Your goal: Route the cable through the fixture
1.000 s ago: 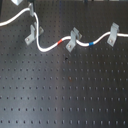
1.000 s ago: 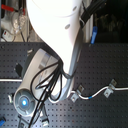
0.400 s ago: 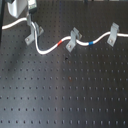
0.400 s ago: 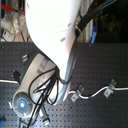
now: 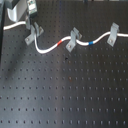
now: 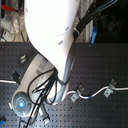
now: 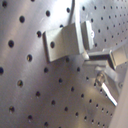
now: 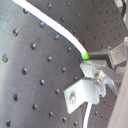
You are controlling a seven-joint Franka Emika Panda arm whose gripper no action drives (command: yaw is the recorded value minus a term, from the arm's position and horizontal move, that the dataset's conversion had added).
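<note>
Gripper (image 5: 33, 21) sits directly above the end clip (image 5: 32, 35) at the first exterior view's left, cut off by the frame edge; whether its jaws are apart cannot be told. The cable (image 5: 47, 49) runs from this clip past the middle clip (image 5: 73, 38) to the far clip (image 5: 113, 34). No writing is legible. The perforated board (image 5: 65, 95) lies bare nearby.

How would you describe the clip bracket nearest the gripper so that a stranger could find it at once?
In the first exterior view, follow the white cable along the black perforated board toward the first exterior view's left. The clip bracket there sits directly under the gripper, unlike the two others, which stand alone.
</note>
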